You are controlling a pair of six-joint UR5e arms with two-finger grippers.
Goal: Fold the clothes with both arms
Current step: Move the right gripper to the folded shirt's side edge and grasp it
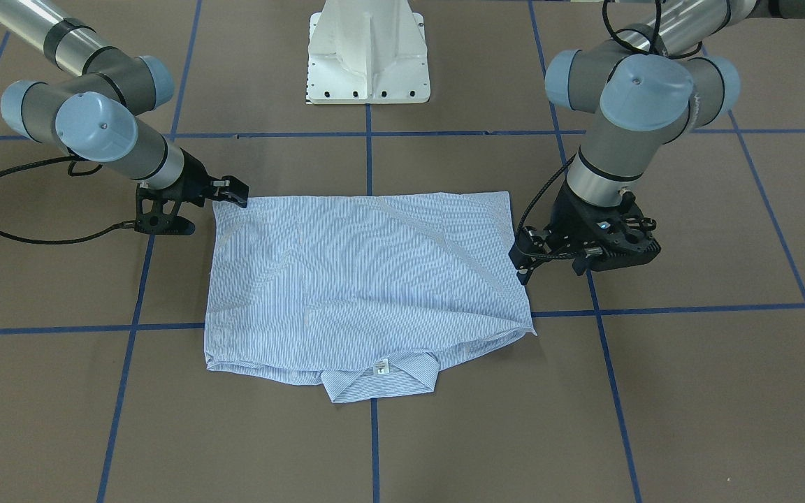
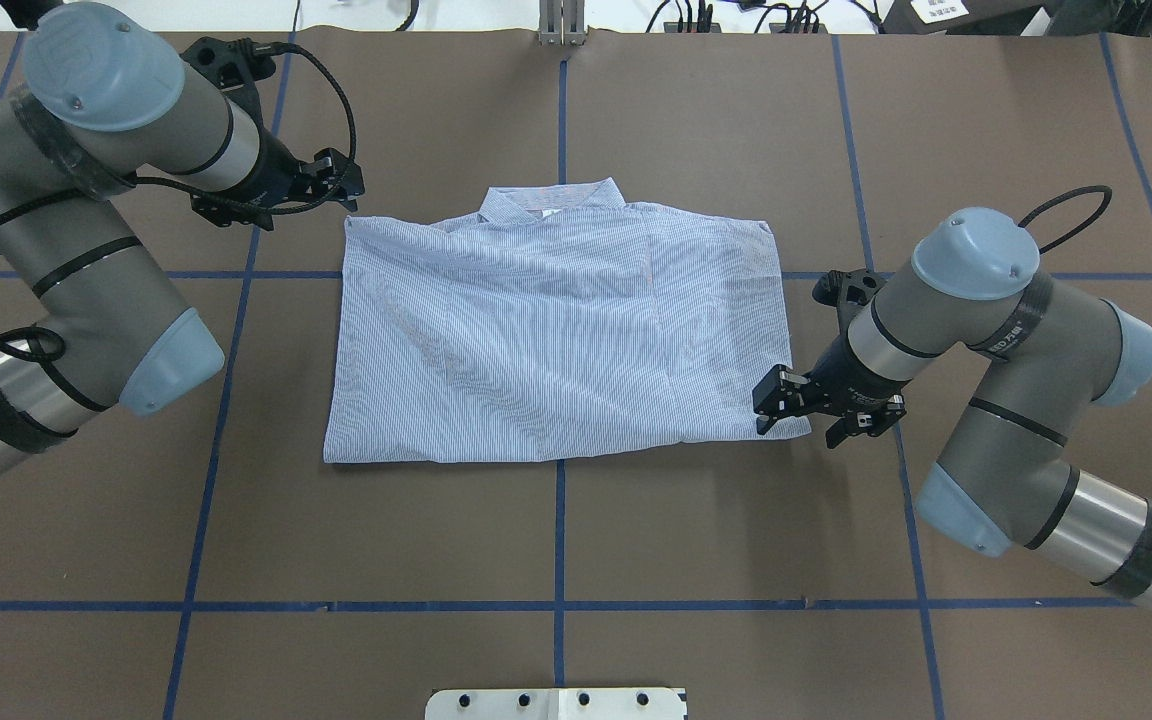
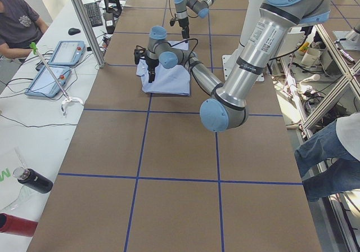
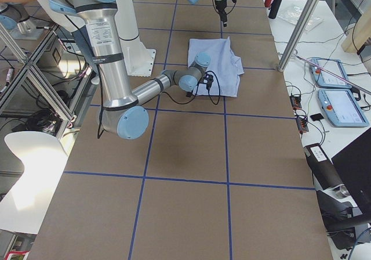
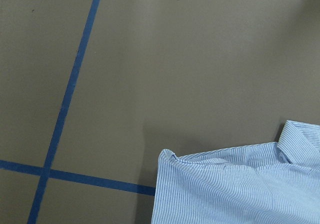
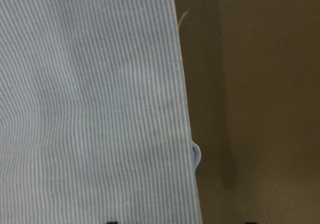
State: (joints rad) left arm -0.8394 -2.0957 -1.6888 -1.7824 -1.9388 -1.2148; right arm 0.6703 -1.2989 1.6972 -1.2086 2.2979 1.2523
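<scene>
- Collar [image 1: 381, 381] and small white label [image 1: 379, 368] sit closest to the front-facing camera, on the edge of the shirt [image 1: 367, 265] farthest from the robot.
- That shirt lies flat on the brown desk [image 1: 689, 391] as a rough rectangle with its sleeves tucked in, between the two hands.
- Step in hand, as I judge it: taking hold of two corners for the next fold. Neither hand has any cloth.
- To do it well, each hand should come down over its corner and close on every layer there. The fabric looks thin, and a shallow pinch would likely lift only the top sheet.
- Both hands should then rise together and level, so the cloth stays taut and the tucked sleeves do not spill out.
- Left hand [image 2: 341, 178] hovers just beside the far-left corner, next to the collar. Its fingers look spread and hold nothing, and its wrist view shows that corner and bare desk.
- Left arm reaches well forward, its wrist bent so the hand points down, beside the shirt.
- Right hand [image 2: 774, 405] sits low at the near-right hem corner, fingers spread and empty. The shirt's side edge runs down the middle of its wrist view.
- Right arm is folded at the elbow, forearm low, hand pointing down at the hem.
</scene>
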